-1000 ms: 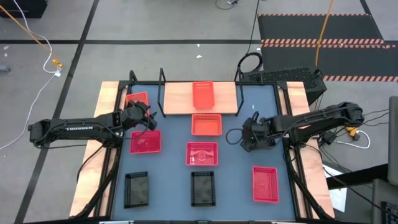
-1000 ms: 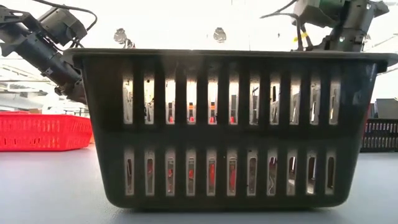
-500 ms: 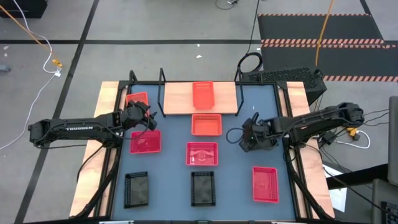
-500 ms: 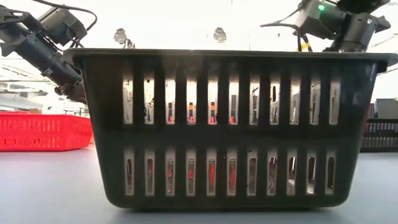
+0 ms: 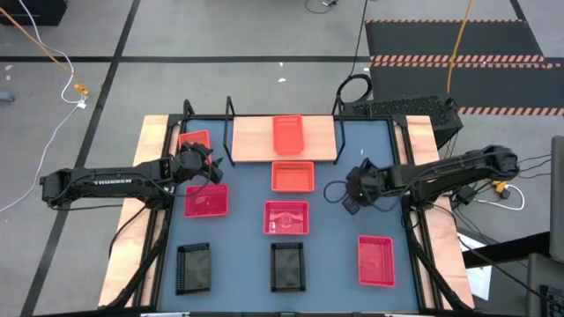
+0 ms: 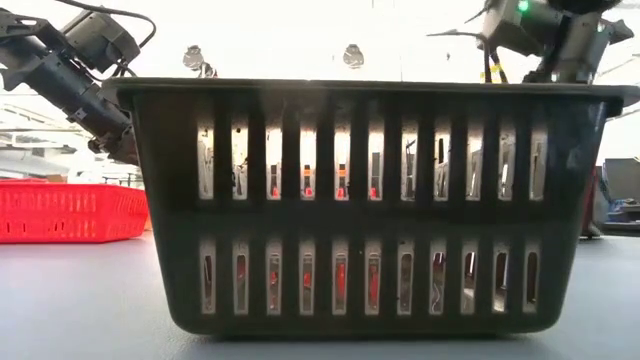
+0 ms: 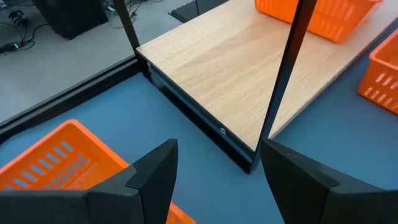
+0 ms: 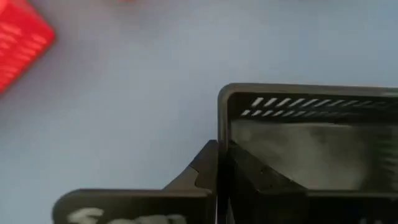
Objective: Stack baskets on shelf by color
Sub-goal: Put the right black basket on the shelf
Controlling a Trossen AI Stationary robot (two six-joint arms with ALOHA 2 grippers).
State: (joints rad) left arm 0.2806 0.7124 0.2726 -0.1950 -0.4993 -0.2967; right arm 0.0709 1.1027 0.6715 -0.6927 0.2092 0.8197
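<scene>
We found the right gripper (image 5: 350,195) right of centre, fingers clamped on a black basket (image 8: 305,143), the left gripper (image 5: 204,167) spread open and empty at centre-left beside the shelf (image 5: 251,141), which held one orange basket (image 5: 287,135) at upper centre.

Grey floor (image 5: 220,35) — striped mat (image 5: 458,60)

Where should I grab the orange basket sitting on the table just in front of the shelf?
Take the orange basket by the rim of its short wall nearer the right arm, from straight above, one claw finger inside, one outside. It sits upright and open-topped, and the table beside that wall is bare.
</scene>
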